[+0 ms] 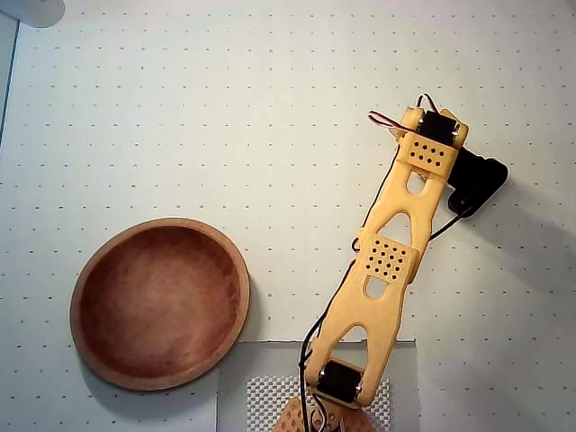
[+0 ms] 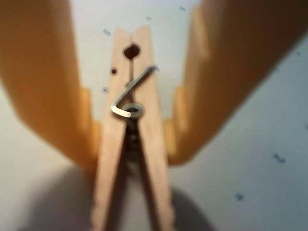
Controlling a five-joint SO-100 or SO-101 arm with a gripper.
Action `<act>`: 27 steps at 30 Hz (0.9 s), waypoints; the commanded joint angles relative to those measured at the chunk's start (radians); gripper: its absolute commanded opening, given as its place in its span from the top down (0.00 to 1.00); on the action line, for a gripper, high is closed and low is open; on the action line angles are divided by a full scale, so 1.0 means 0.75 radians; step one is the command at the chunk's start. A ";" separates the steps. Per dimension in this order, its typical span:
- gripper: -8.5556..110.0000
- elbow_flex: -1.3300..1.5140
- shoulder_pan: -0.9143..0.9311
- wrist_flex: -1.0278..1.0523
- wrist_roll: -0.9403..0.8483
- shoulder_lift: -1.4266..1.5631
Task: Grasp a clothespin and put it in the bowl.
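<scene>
claw (image 2: 132, 139) pinching clothespin (image 2: 131, 144), bowl (image 1: 160, 301) apart

White dotted table (image 1: 225, 108) carries the bowl (image 1: 160, 302) and clothespin (image 2: 131, 144)

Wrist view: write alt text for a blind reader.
A wooden clothespin stands between the two orange fingers of the pincer, which press its sides near the metal spring. Below lies a white dotted table.
</scene>
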 commanded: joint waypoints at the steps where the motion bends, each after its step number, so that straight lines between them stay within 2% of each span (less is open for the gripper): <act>1: 0.92 -0.004 0.010 -0.002 0.008 0.010; 12: 0.96 0.000 0.018 0.000 0.016 0.172; 17: 0.96 0.002 0.020 0.014 0.141 0.333; 23: 0.96 0.002 -0.031 0.233 0.241 0.562; 27: 0.96 0.002 -0.059 0.284 0.301 0.687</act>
